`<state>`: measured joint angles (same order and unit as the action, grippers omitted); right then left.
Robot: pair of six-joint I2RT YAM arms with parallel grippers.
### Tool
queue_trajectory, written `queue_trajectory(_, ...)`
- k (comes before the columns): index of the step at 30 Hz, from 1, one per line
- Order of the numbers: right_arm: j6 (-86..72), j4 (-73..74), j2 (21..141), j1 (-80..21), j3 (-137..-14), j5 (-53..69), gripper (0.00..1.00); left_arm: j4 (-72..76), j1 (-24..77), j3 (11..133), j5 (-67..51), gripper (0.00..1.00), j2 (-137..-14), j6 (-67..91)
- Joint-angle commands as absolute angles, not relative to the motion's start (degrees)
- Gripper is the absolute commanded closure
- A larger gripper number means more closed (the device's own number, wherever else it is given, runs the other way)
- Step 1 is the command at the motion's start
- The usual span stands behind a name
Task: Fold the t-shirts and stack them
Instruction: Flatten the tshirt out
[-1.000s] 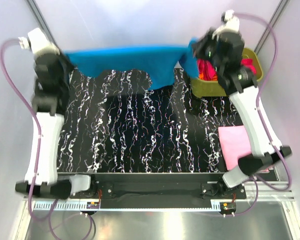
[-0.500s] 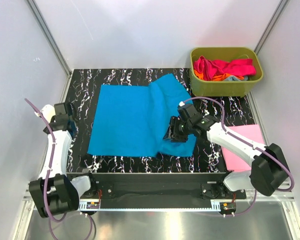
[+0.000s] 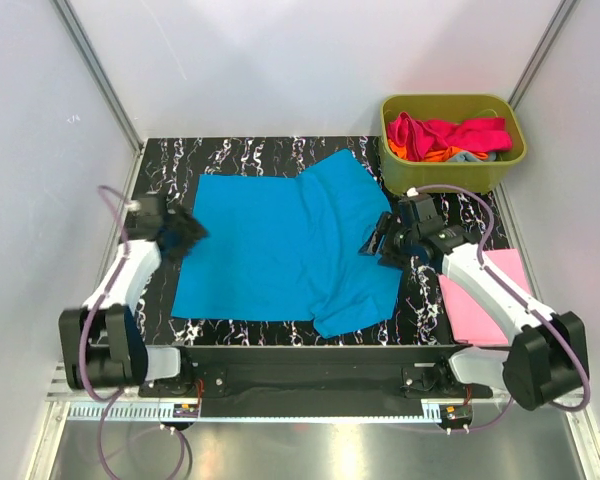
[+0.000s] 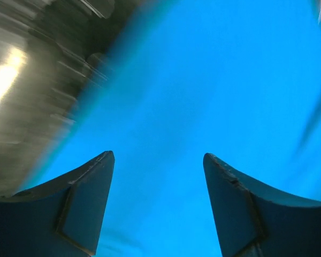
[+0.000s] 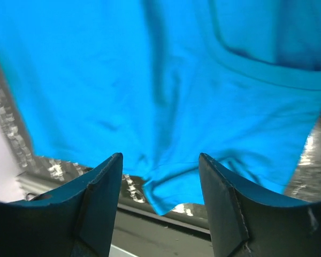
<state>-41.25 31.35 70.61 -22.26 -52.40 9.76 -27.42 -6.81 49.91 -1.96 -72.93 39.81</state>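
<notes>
A black table (image 3: 240, 155) veined in white fills the floor of a booth with pale, plain walls (image 3: 280, 60) and metal posts (image 3: 95, 75) in the far corners. A metal rail (image 3: 310, 410) runs along the near edge, where the arm bases are bolted. The blue shirt (image 3: 280, 245) lies spread across the middle of the table, mostly flat. A fold runs through its right half, and one corner sticks out toward the near edge. The left gripper (image 3: 185, 232) sits at the shirt's left edge. In the blurred left wrist view its jaws stand wide apart over blue cloth with nothing between them. The right gripper (image 3: 380, 240) is at the shirt's right edge. Its jaws are likewise parted and empty, and the right wrist view shows rumpled cloth and a strip of table past them. A pink shirt (image 3: 465, 310) lies flat at the table's near right, partly under the right arm and apart from the blue one. In the far right corner an olive tub (image 3: 450, 175) holds a heap of shirts (image 3: 450, 135), red, magenta and orange.
</notes>
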Motion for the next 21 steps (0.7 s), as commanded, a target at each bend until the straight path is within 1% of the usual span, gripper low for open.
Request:
queue_trajectory(1,-38.85,34.97,73.82,-21.53,-53.43,7.21,0.36,-21.62,1.82,47.82,-16.52,0.30,-77.33,36.74)
queue_trajectory(2,-39.20,36.20,74.44,-21.62,-53.18,7.12,0.36,-21.45,5.59,47.73,-16.35,0.30,-78.39,36.65)
queue_trajectory(5,-39.55,35.43,74.88,-21.62,-50.46,7.99,0.36,-20.83,8.96,47.55,-17.04,0.29,-82.86,36.04)
queue_trajectory(10,-36.31,31.38,80.93,-21.36,-51.76,5.46,0.35,-20.92,8.96,52.02,-17.67,0.30,-90.34,35.07)
queue_trajectory(12,-34.55,29.54,85.94,-21.44,-55.01,2.65,0.35,-21.62,8.62,52.82,-16.44,0.30,-92.10,35.42)
queue_trajectory(14,-31.83,29.62,91.89,-21.44,-59.65,1.76,0.37,-21.88,7.39,52.65,-15.74,0.30,-93.33,36.73)
queue_trajectory(16,-30.77,29.36,95.00,-21.45,-62.39,0.79,0.39,-21.97,6.16,52.30,-15.91,0.30,-95.27,37.97)
queue_trajectory(19,-30.50,28.74,100.36,-21.53,-67.65,0.35,0.39,-21.97,3.52,52.38,-17.31,0.30,-98.16,38.49)
queue_trajectory(21,-30.50,28.83,104.23,-21.71,-69.95,-2.01,0.39,-21.89,1.59,53.17,-18.45,0.30,-99.49,38.67)
